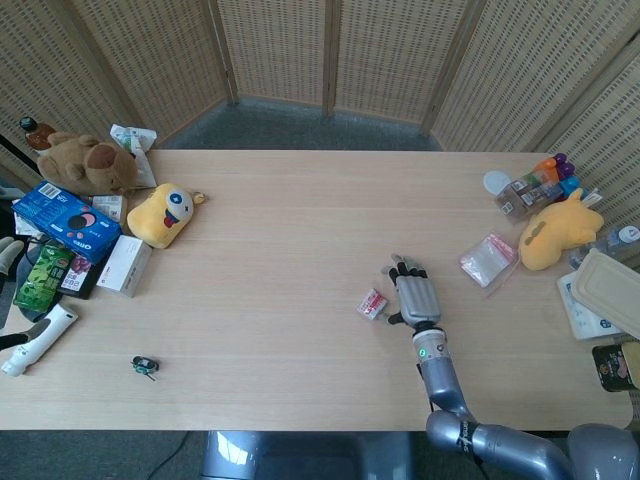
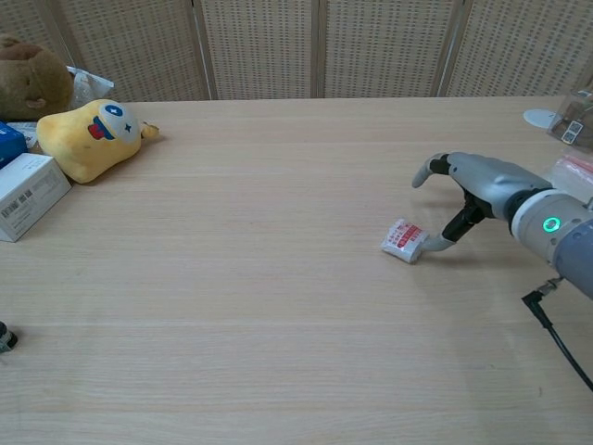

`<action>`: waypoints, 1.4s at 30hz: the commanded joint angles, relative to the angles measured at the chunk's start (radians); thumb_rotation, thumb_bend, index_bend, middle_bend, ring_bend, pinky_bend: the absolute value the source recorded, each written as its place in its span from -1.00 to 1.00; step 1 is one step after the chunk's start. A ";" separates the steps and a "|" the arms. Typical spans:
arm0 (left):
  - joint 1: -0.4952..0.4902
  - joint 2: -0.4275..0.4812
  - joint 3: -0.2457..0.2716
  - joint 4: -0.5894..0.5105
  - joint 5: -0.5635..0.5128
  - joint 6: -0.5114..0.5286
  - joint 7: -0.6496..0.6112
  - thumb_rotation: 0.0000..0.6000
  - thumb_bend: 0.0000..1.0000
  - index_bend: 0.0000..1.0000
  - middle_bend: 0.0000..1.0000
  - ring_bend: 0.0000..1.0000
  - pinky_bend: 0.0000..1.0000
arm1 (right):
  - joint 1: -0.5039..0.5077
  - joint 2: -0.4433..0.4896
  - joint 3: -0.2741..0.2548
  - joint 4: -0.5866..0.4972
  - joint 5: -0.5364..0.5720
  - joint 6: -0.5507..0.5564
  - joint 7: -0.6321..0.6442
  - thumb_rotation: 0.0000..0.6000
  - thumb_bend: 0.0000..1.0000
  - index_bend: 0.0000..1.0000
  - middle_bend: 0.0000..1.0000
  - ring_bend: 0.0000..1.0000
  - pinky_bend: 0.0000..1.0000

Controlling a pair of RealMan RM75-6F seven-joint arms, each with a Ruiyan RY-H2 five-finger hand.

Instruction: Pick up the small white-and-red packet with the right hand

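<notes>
— Right hand (image 2: 473, 190) is down at the small white-and-red packet (image 2: 405, 240), see? Fingers apart, nothing in it; the thumb tip looks to be touching the packet's right edge, or just about.

— So not picked up yet?

— No, the packet lies flat on the table (image 1: 300, 240). I'd say the reach is done and the closing and lifting are all left. The other fingers arch above and behind the packet, not on it.

— And the left hand?

— Only the head camera shows it, at the far left edge.

— Anything in its way?

— Nothing beside the packet that I can see. Well off to the packet's left, near the front edge, a tiny dark gadget (image 1: 145, 367) and a white handheld tool (image 1: 36, 340). Further back on that side: a white box (image 1: 125, 265), a blue packet (image 1: 65, 222), a yellow plush toy (image 1: 165, 213) and a brown teddy bear (image 1: 85, 161).

— And to its right?

— A clear bag with pink contents (image 1: 489, 260), near but apart from the hand. Beyond that another yellow plush (image 1: 557, 236) and a row of small bottles (image 1: 537, 187). All well clear, I'd judge.
</notes>
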 commanded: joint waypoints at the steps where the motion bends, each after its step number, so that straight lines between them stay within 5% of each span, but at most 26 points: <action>1: -0.001 0.000 0.001 -0.001 0.002 -0.003 -0.001 1.00 -1.00 -0.84 -1.00 -1.00 -1.00 | 0.009 -0.016 -0.006 -0.026 0.015 0.017 -0.033 0.99 -1.00 -0.56 -1.00 -1.00 -1.00; 13: 0.003 0.005 0.003 -0.005 0.011 0.001 -0.012 1.00 -1.00 -0.84 -1.00 -1.00 -1.00 | 0.049 -0.046 -0.035 0.048 0.021 -0.032 -0.057 1.00 -1.00 -0.55 -1.00 -1.00 -1.00; 28: 0.001 -0.003 0.006 -0.003 0.013 -0.003 -0.001 1.00 -1.00 -0.84 -1.00 -1.00 -1.00 | 0.082 -0.013 -0.089 0.114 -0.153 -0.102 0.083 1.00 -1.00 -0.27 -1.00 -1.00 -1.00; 36: 0.002 -0.003 0.008 -0.002 0.011 -0.007 -0.002 1.00 -1.00 -0.84 -1.00 -1.00 -1.00 | 0.112 -0.056 -0.108 0.239 -0.213 -0.149 0.156 1.00 -1.00 -0.24 -1.00 -1.00 -1.00; 42: 0.001 -0.005 0.007 0.002 0.006 -0.010 0.001 1.00 -1.00 -0.84 -1.00 -1.00 -1.00 | 0.125 -0.080 -0.118 0.312 -0.273 -0.133 0.198 1.00 -1.00 0.08 -1.00 -1.00 -1.00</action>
